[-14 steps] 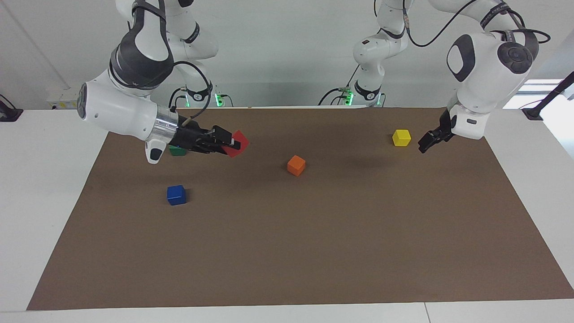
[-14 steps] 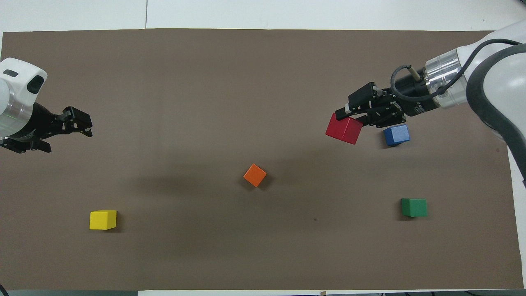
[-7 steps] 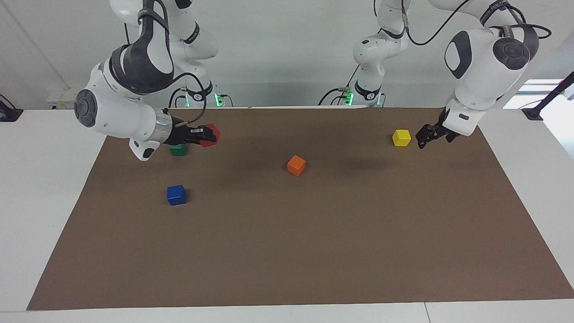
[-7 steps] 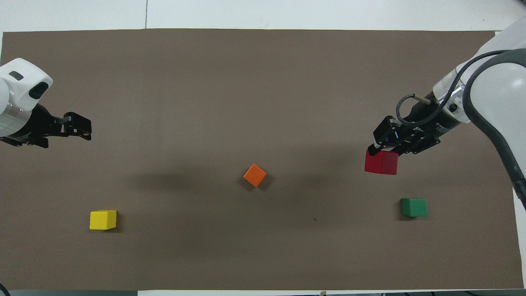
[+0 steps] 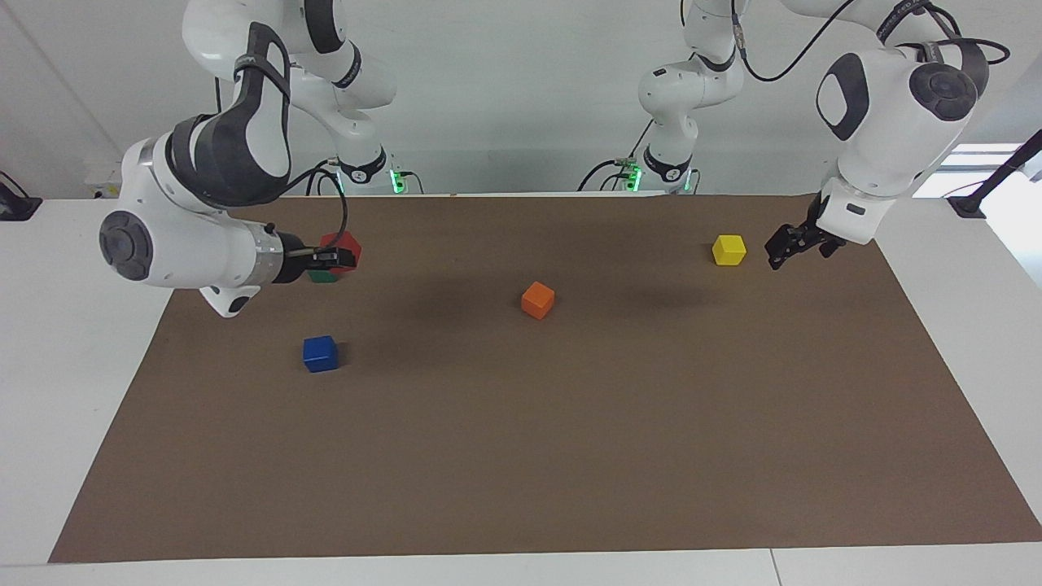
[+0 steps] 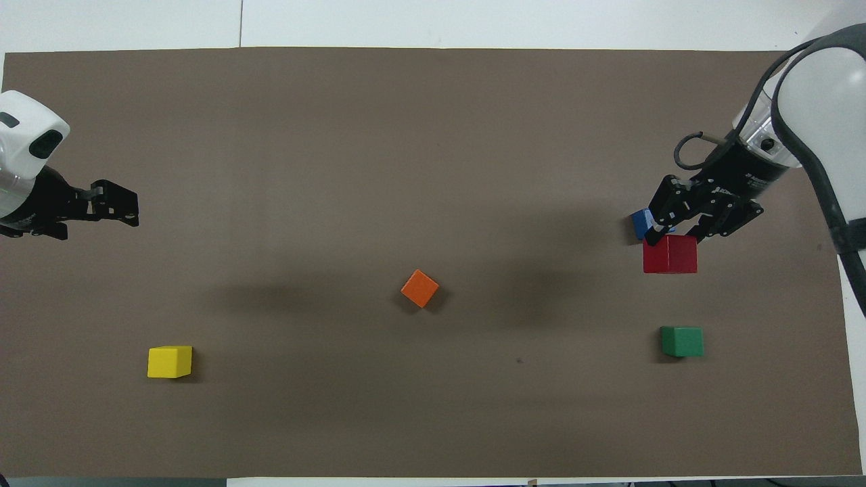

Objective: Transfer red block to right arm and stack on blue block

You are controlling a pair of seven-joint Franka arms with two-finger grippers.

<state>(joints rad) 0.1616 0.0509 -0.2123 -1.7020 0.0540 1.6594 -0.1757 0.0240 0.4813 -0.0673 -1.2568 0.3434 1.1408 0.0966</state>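
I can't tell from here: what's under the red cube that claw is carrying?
The right claw holds the red cube in the air over brown mat. The green cube is partly covered; the blue cube sits apart.

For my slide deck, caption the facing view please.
Right gripper holds the red block aloft above the mat, blue block waiting below.
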